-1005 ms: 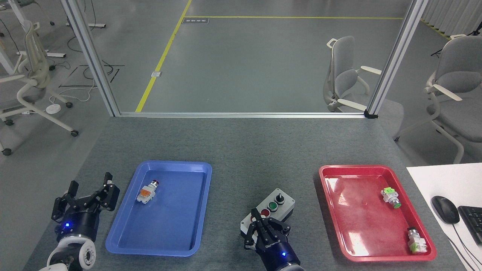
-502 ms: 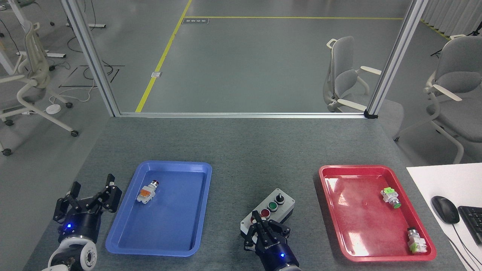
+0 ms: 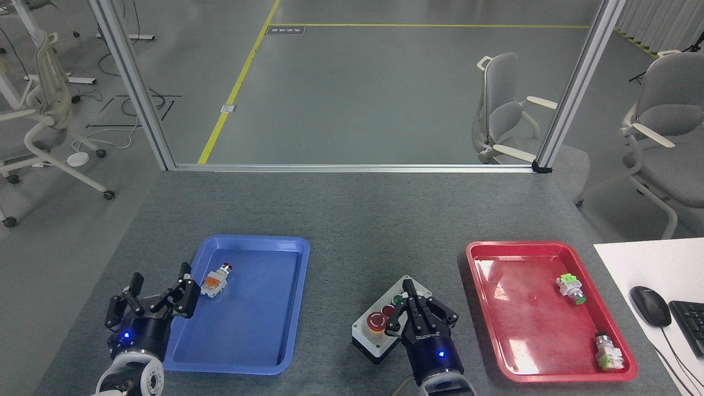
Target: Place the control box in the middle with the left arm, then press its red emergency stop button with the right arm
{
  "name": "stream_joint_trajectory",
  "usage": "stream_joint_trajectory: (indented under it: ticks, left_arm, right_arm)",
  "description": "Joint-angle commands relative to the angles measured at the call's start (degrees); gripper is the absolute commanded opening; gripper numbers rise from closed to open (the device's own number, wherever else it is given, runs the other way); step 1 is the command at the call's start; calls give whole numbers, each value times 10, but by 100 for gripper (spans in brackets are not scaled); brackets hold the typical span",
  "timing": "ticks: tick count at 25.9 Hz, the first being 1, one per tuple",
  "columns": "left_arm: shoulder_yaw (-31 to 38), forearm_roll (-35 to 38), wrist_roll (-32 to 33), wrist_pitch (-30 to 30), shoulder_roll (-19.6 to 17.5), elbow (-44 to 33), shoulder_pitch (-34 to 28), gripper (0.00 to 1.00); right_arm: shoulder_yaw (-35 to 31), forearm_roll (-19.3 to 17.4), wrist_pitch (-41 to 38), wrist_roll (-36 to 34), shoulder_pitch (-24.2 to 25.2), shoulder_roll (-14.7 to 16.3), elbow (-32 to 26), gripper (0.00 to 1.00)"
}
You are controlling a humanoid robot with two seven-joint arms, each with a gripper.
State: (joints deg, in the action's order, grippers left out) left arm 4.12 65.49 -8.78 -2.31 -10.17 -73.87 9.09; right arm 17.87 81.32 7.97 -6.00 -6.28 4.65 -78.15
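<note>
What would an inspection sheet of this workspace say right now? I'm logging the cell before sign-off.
Surface: grey felt table, bare in the middle.
Job's things: control box between the trays; red emergency stop button uncovered.
Clutter: blue tray holds one push-button; red tray holds two; mouse, keyboard at right.
Grippers: left tool open at the blue tray's edge; right tool over the box's far end, state unclear.
Cables: on the floor, far left.
Surroundings: office chairs, aluminium frame posts.

Right gripper [image 3: 410, 300] over control box [image 3: 367, 331], fingertips together.
</note>
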Motion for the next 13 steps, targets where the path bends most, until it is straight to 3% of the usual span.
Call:
stream_joint_trajectory:
  ticks: [1, 7, 13]
  left_arm:
    - [-16, 4, 1, 1, 22, 17, 1, 99]
    - [-17, 6, 0, -1, 22, 21, 3, 99]
    - [-17, -4, -2, -1, 26, 21, 3, 99]
  right_arm:
    - [-42, -1, -1, -2, 4, 21, -14, 64]
    - [-100, -2, -2, -2, 9, 53, -15, 94]
    - [-142, -4, -6, 2, 22, 65, -24, 97]
